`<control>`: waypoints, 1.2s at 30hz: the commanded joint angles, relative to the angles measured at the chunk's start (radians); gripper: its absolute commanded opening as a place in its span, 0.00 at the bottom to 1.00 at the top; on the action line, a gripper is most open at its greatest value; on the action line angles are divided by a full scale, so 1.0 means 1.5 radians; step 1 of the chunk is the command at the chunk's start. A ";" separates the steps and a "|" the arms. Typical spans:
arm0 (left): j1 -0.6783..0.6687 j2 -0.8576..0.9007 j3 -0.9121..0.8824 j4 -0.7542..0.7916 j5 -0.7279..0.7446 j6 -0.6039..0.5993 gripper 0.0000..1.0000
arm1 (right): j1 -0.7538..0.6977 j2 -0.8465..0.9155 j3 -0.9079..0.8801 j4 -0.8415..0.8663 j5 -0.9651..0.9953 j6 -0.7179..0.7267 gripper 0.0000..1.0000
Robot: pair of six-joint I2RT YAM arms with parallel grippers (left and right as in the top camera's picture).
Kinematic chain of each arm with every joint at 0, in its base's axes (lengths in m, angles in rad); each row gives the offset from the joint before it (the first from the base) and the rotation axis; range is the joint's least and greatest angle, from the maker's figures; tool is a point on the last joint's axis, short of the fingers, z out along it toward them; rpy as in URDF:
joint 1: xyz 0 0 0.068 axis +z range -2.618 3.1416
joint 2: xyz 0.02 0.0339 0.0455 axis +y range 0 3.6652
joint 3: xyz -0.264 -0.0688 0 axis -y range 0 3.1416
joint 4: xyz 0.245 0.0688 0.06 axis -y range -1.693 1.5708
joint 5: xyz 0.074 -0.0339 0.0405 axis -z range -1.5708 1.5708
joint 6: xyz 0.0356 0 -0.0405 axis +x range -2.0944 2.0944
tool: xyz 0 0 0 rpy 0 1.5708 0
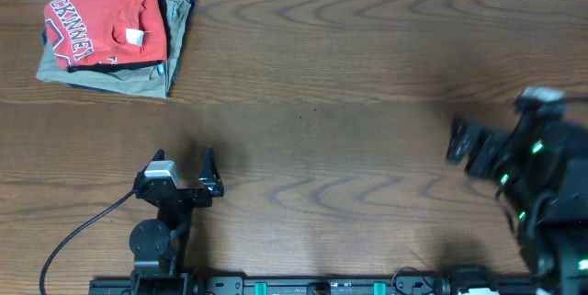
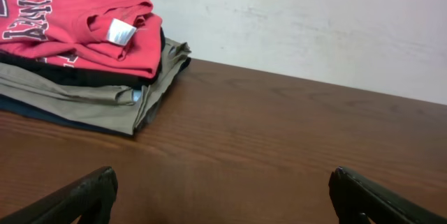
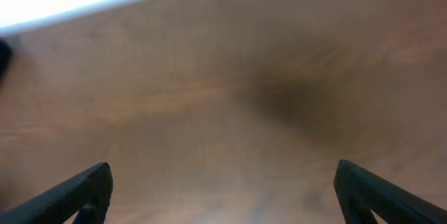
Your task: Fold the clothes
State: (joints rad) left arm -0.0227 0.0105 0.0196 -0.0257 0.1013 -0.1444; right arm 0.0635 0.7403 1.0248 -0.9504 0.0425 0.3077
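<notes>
The red-orange T-shirt lies folded on top of a pile at the table's far left corner, lettering and white neck tag showing. It also shows in the left wrist view. My left gripper is open and empty near the front left, well apart from the pile; its fingertips frame bare wood in the left wrist view. My right gripper is open and empty at the right side, blurred in the overhead view; the right wrist view shows only wood between its fingers.
Under the shirt lie a folded black garment and a folded khaki garment, also seen in the left wrist view. A white wall stands behind the table's far edge. A black cable runs from the left arm.
</notes>
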 commanded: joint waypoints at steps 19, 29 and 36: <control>-0.002 -0.004 -0.010 -0.024 0.009 0.011 0.98 | 0.006 -0.463 -0.576 0.464 -0.134 -0.005 0.99; -0.002 -0.004 -0.010 -0.024 0.009 0.011 0.98 | 0.006 -0.490 -0.678 0.654 -0.126 -0.006 0.99; -0.002 -0.004 -0.010 -0.024 0.009 0.011 0.98 | 0.006 -0.490 -0.680 0.641 -0.107 -0.024 0.99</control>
State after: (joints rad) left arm -0.0227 0.0105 0.0200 -0.0265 0.1013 -0.1333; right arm 0.0635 0.0128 0.0105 0.0227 -0.1333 0.2947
